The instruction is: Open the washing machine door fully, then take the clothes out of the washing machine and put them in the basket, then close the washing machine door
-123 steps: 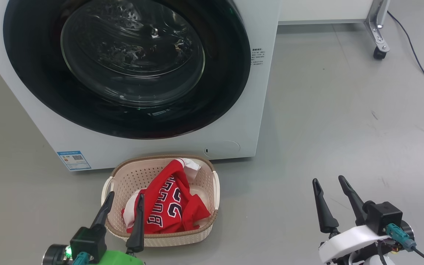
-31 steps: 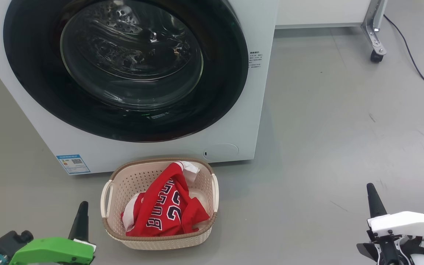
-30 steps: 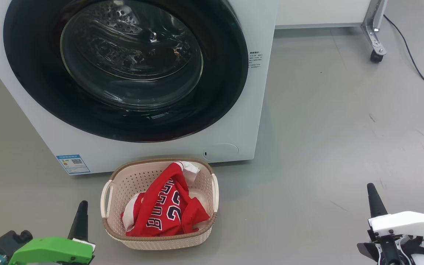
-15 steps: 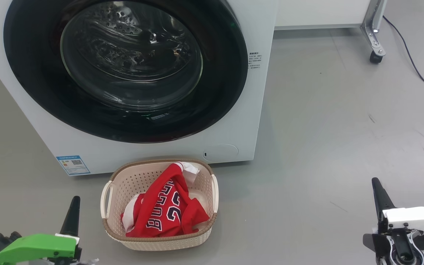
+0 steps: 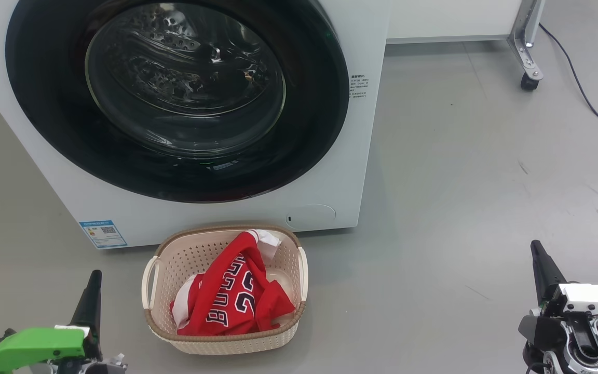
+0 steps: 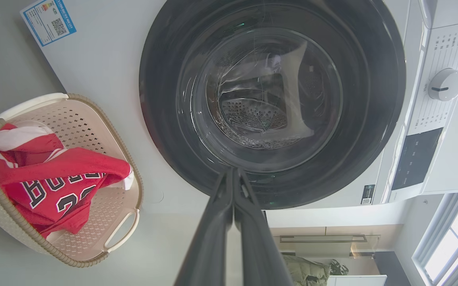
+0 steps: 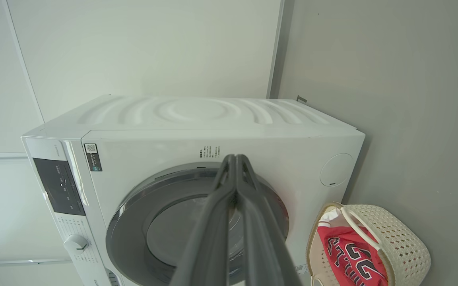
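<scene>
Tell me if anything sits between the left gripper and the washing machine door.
Nothing visible does. The shut left gripper points at the washing machine door across the floor; the basket holding the clothes stands off to its right, out of that line.

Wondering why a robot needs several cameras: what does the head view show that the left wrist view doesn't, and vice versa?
Head view adds open floor with a caster and a cable, plus the right gripper, shut. Left wrist view adds the control dial and dark display. Both share the shut door, the basket holding red clothes, and the left gripper, shut.
</scene>
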Tool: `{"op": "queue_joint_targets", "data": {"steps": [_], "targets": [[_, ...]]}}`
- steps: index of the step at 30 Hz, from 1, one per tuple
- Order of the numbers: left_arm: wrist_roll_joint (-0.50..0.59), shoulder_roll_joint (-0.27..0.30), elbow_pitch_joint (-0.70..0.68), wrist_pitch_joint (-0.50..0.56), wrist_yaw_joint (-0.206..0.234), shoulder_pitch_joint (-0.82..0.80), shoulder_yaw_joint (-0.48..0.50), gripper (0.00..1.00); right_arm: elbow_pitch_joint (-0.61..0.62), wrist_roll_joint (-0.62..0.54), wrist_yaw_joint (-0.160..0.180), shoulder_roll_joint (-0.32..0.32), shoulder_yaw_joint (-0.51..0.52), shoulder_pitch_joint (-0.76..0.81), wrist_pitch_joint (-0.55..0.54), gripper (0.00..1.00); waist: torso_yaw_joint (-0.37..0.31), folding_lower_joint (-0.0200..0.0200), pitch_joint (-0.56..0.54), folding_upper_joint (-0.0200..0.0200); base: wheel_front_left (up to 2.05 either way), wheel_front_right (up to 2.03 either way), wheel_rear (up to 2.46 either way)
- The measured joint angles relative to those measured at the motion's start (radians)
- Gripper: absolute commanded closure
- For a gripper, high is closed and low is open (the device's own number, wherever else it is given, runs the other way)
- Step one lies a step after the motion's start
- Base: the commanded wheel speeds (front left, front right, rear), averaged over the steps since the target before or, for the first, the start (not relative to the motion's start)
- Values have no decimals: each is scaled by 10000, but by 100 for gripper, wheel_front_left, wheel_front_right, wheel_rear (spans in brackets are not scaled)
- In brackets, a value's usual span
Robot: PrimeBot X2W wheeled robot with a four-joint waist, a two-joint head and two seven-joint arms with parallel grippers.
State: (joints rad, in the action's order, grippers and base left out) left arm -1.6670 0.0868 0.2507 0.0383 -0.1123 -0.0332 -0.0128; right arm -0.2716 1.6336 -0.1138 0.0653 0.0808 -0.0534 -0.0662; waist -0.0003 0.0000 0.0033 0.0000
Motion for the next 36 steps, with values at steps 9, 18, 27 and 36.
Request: {"op": "queue_joint_targets", "data": {"steps": [9,18,27,36], "targets": [[-40,2,44,4,-2,-101,42,100,-21,105,-27,8,21,-19,0,100,0,0,-2,0,0,0,0],[-40,2,98,4,-48,-111,48,100,-44,107,-27,8,29,-19,-2,100,1,0,-3,0,0,0,0],[-40,2,132,6,-75,-126,58,100,-59,107,-75,8,36,-20,-2,100,1,0,-5,0,0,0,0],[-40,2,169,21,-75,-132,63,100,-82,109,-75,8,42,-20,-2,100,1,0,-5,0,0,0,0]]}}
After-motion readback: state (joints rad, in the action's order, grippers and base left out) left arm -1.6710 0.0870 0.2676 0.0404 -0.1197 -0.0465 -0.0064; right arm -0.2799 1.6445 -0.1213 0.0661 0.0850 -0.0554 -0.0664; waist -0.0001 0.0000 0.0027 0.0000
